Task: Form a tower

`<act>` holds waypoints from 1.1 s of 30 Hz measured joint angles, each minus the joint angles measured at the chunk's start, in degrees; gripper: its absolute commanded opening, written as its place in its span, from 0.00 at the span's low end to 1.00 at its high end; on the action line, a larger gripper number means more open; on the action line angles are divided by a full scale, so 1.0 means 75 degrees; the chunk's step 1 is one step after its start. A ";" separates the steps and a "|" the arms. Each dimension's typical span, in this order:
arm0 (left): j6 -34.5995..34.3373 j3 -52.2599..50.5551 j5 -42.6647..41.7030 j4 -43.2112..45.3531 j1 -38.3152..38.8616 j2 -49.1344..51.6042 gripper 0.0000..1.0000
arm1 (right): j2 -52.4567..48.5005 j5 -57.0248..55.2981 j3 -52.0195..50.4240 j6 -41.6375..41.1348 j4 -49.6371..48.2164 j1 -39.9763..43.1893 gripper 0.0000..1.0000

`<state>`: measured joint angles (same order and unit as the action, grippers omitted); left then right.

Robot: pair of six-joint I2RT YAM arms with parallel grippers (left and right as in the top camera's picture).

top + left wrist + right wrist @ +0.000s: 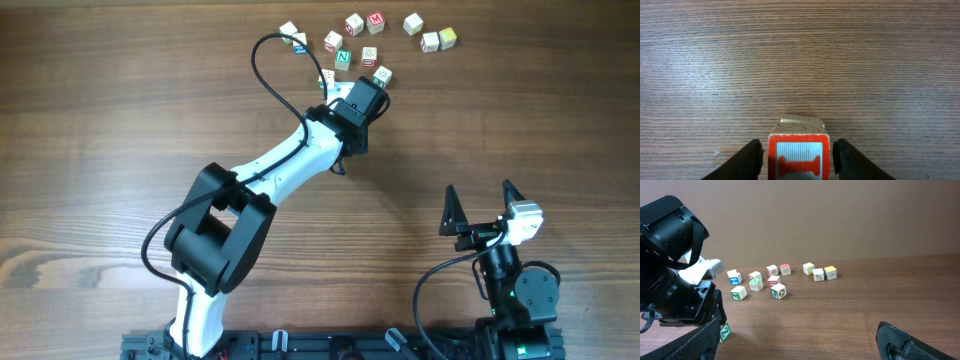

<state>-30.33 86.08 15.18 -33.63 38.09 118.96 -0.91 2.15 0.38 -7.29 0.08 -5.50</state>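
The tower is in the left wrist view: a cube with a red-framed white face and a red letter I (799,157), and the pale wooden edge of another cube (801,120) showing past its far side. My left gripper (799,150) straddles the top cube, open, with a thin gap on each side between the black fingers (751,157) and the cube. In the overhead view the left gripper (362,98) covers the tower. My right gripper (479,195) stands open and empty near the front right, far from the cubes.
Several loose cubes lie scattered at the back, among them a green N cube (343,57), a red one (376,20) and a yellow one (447,38). Close beside the left gripper are one cube (382,75) and a green Z cube (725,331).
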 measured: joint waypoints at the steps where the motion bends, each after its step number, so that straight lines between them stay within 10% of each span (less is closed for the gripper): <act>1: 0.0006 0.0000 0.0000 0.0000 0.0000 0.0000 0.69 | 0.0000 0.0000 0.0000 0.0000 0.0003 0.0000 1.00; 4: -0.0015 0.0000 0.0000 0.0000 0.0000 0.0000 1.00 | 0.0000 0.0003 0.0000 0.0000 0.0003 0.0000 1.00; 10: 0.0213 0.0000 -0.0070 0.0096 0.0000 0.0006 1.00 | 0.0000 0.0003 0.0000 0.0000 0.0000 0.0000 1.00; 33: 0.0778 -0.0090 -0.0291 0.0294 0.0000 0.0236 0.65 | 0.0000 0.0000 0.0000 0.0000 0.0003 0.0000 1.00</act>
<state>-24.49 85.41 12.99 -31.42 38.09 120.73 -0.91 2.15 0.38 -7.29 0.10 -5.50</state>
